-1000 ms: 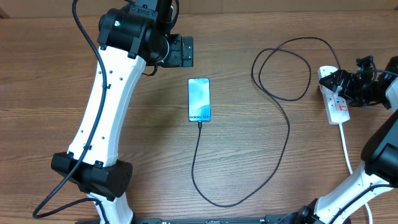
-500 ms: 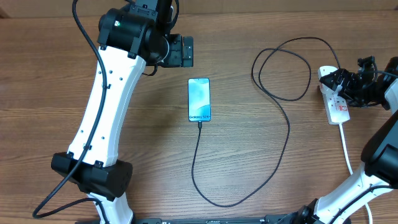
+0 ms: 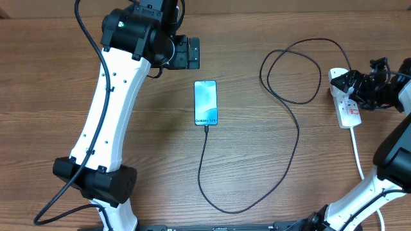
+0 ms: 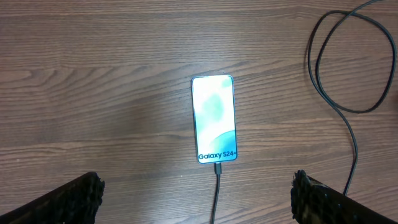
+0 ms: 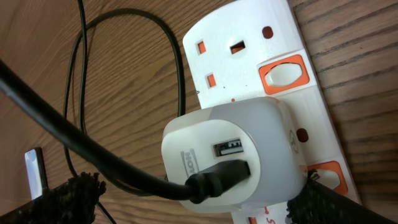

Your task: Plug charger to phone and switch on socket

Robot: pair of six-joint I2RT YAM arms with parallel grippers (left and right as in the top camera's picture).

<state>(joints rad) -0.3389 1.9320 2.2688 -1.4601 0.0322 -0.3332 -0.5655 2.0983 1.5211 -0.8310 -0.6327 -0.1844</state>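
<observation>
The phone (image 3: 205,101) lies flat at mid-table, screen lit, reading "Galaxy S24+" in the left wrist view (image 4: 214,115). The charger's black cable (image 3: 297,138) has its connector (image 4: 217,169) in the phone's lower end. The cable loops round to the white socket strip (image 3: 350,114) at the right. There its black plug (image 5: 217,175) sits in a white adapter (image 5: 261,130) on the socket (image 5: 249,37). My left gripper (image 3: 187,52) is open and empty, above and beyond the phone. My right gripper (image 3: 352,83) is open, with its fingers either side of the adapter (image 5: 196,202).
An orange-red switch (image 5: 285,74) sits beside the free outlet, and another (image 5: 323,173) shows by my right finger. The socket's thick white cord (image 3: 357,154) runs toward the front edge. The cable forms a loose loop (image 3: 289,70) at the back right.
Almost nothing differs. My right gripper has stayed still over the socket. The left arm, phone and cable have not moved.
</observation>
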